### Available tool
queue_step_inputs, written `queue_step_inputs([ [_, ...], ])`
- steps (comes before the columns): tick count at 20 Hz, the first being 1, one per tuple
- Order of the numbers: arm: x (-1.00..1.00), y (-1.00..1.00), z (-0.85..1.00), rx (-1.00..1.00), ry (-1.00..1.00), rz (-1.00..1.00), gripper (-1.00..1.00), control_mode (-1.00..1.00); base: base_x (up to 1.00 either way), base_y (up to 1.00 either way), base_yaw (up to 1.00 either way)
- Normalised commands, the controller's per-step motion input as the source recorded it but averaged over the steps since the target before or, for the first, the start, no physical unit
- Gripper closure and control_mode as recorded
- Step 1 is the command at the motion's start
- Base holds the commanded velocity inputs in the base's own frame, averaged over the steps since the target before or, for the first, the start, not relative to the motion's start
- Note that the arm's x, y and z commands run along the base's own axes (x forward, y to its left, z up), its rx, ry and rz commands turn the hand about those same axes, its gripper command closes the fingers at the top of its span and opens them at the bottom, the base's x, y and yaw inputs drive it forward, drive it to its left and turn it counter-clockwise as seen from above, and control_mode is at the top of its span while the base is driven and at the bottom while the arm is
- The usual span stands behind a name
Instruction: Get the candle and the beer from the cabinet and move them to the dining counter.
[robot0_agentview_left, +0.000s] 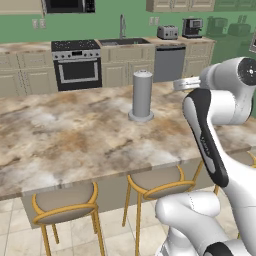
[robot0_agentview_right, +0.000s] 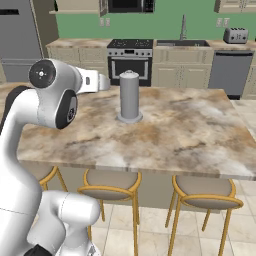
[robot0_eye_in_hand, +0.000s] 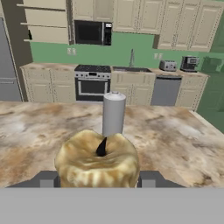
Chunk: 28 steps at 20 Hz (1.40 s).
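Close up in the hand view, the tool is clamped on the candle, a squat tan-gold lump with a dark wick, one dark finger on each side of it. It hangs above the dining counter, the wide marbled brown-and-cream surface, with no contact between candle and stone to be seen. On the near side of that surface stand yellow-legged stools. Out on the stone, past the candle and near the middle, a tall grey cylinder stands upright on a round foot. Beyond the far edge, against the green wall, are a black-and-silver stove, a sink with a faucet, a grey dishwasher, a toaster and a coffee machine. Above them hang beige wall cabinets and a microwave.
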Motion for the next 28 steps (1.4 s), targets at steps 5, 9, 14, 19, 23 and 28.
queue_step_inputs([
  [5, 0.0, 0.0, 0.0, 0.0, 0.0, 0.0, 1.0, -1.0, 0.0, 0.0, 0.0],
  [9, -0.01, 0.0, 0.0, 0.0, 0.0, 0.0, 1.0, -1.0, 0.0, 0.0, 0.0],
  [14, -0.06, -0.04, -0.1, 0.0, 0.0, 0.02, 1.0, -1.0, 0.0, 0.0, 0.0],
  [19, 0.15, -0.56, -0.62, 0.01, 0.0, 0.25, 1.0, -1.0, 0.0, 0.0, 0.0],
  [23, 0.26, -0.55, -0.63, 0.01, 0.0, 0.3, 1.0, -1.0, 0.0, 0.0, 0.0],
  [28, 0.37, -0.27, -0.67, 0.0, 0.06, 0.27, 1.0, -1.0, 0.0, 0.0, 0.0],
])
